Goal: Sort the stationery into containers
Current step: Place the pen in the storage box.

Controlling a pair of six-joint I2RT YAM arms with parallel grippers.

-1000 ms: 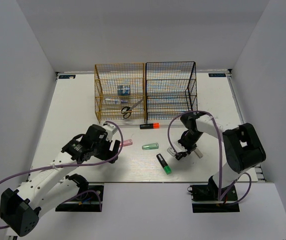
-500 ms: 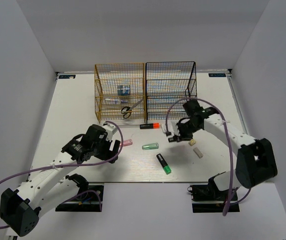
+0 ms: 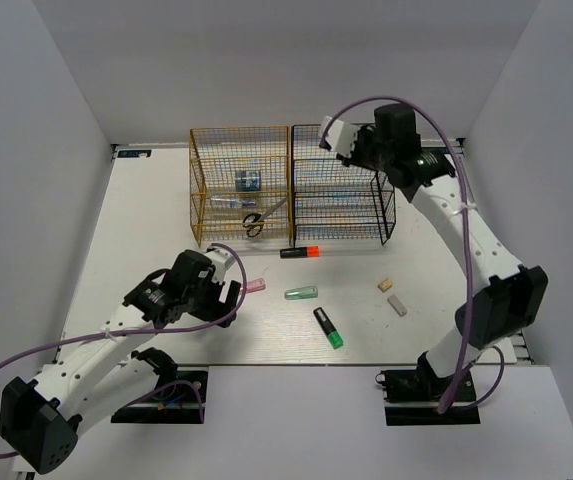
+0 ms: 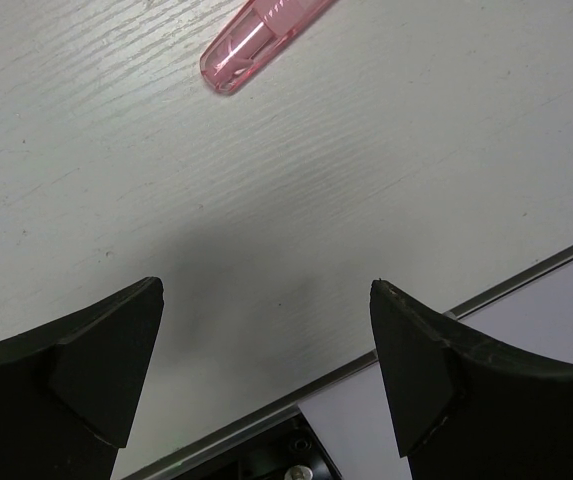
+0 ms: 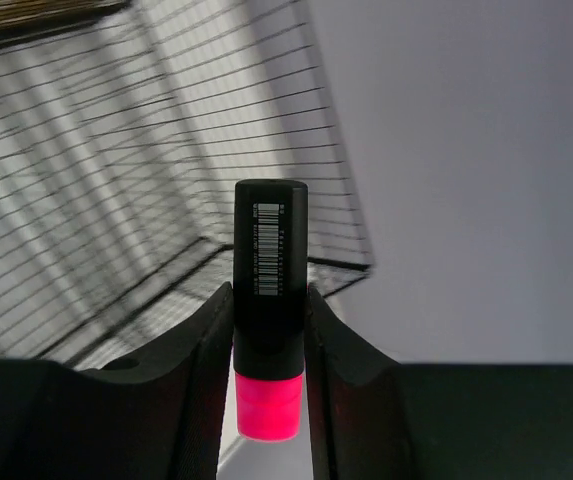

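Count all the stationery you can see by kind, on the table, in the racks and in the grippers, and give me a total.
Black-bodied highlighters: 3 (pink-capped highlighter, orange-capped highlighter, green-capped highlighter)
Translucent capsules: 2 (pink capsule, green capsule)
Beige eraser blocks: 2
Black-handled scissors: 1
Blue tape roll: 1
Clear pen: 1
Total: 10

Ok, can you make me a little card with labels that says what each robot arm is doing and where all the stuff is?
right jaws: shut on the pink highlighter, held high by the top of the black rack
left jaws: open, empty, low over the table near the pink capsule
gold rack: holds the scissors, blue tape roll and clear pen
loose on table: orange highlighter, green highlighter, green capsule, two beige erasers
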